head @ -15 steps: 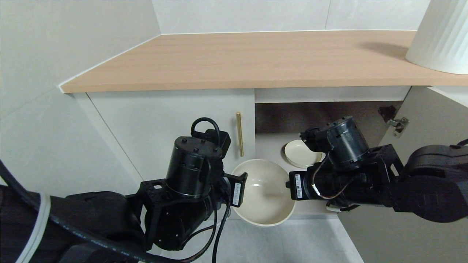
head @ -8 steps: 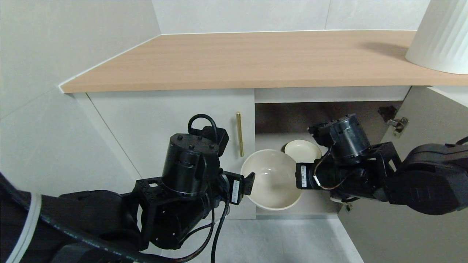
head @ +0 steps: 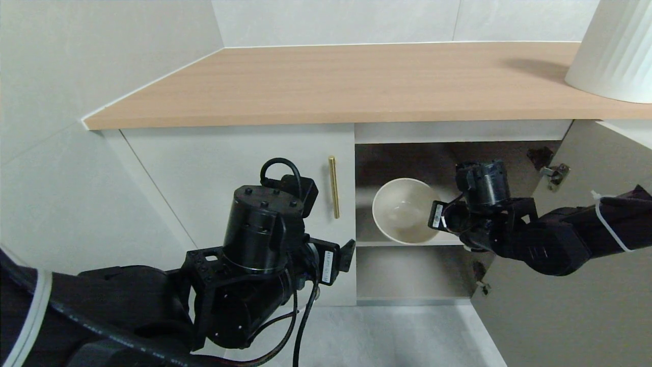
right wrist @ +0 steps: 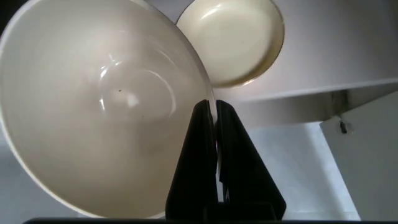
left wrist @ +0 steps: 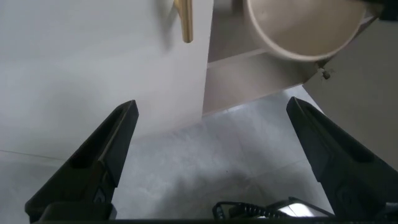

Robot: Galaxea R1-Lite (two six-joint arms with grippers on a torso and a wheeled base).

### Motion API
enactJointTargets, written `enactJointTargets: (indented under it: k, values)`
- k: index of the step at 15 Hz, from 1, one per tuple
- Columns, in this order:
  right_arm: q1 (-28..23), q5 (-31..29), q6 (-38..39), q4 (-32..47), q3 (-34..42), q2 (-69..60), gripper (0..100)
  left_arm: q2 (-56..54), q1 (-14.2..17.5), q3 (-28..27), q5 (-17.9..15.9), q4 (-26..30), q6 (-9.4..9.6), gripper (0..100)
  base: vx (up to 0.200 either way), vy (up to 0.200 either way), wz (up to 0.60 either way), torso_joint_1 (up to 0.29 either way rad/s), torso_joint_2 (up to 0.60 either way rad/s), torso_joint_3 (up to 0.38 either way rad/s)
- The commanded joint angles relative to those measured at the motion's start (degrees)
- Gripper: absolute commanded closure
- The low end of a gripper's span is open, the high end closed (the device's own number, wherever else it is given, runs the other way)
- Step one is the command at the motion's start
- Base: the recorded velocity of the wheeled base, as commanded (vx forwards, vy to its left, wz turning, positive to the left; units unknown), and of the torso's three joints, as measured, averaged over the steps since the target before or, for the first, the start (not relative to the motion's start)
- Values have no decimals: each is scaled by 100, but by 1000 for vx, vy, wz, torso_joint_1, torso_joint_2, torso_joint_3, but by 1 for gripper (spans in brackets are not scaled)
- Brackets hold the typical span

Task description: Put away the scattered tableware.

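Under the wooden countertop (head: pixel 356 81), the cabinet (head: pixel 458 131) stands open beside its closed left door (head: pixel 229 173) with a brass handle (head: pixel 333 187), where the right gripper (right wrist: pixel 215 118), clamped on the rim, holds the bowl (head: pixel 402 211) at the shelf (head: pixel 364 230), a small plate (right wrist: pixel 233 40) just behind, while the left gripper (left wrist: pixel 211 115) hangs spread outside.

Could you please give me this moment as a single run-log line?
right gripper: shut on bowl rim | bowl: tilted, at open cabinet shelf holding small plate | left gripper: open, empty
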Motion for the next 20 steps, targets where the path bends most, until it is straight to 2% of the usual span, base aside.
enactJointTargets:
  k: [1,11,20]
  values:
    - [-216,-76,-2,-10,-142,173,100,15,0,1,6,1,-3,0,0,0,0,0,0,0]
    - [-814,-155,95,-18,-1029,1087,100,51,17,1,6,1,-3,0,0,0,0,0,0,0]
    - [-1007,-146,112,25,-1732,1641,100,77,61,-8,6,-7,-3,0,0,0,0,0,0,0]
